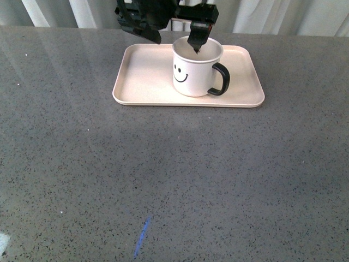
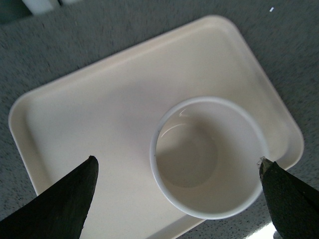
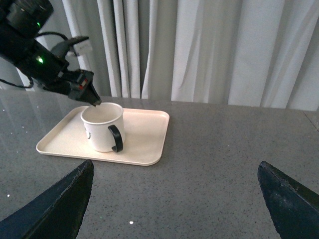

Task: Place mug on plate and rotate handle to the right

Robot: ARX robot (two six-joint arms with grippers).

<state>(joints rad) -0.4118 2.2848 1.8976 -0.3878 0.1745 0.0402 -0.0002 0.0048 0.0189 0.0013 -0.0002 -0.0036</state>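
Left hand [image 2: 177, 160] spread wide over the mug [image 1: 191, 73], one fingertip [image 1: 195, 43] at the rim (perhaps inside it). Sits upright on the plate [image 1: 142, 71], handle [image 1: 221, 79] rightward. Could snag the rim while lifting away, tipping the mug or swinging the handle off. Right hand [image 3: 174, 167] likewise apart, well clear.

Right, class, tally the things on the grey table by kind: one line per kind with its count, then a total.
white mug: 1
pale plate: 1
Total: 2
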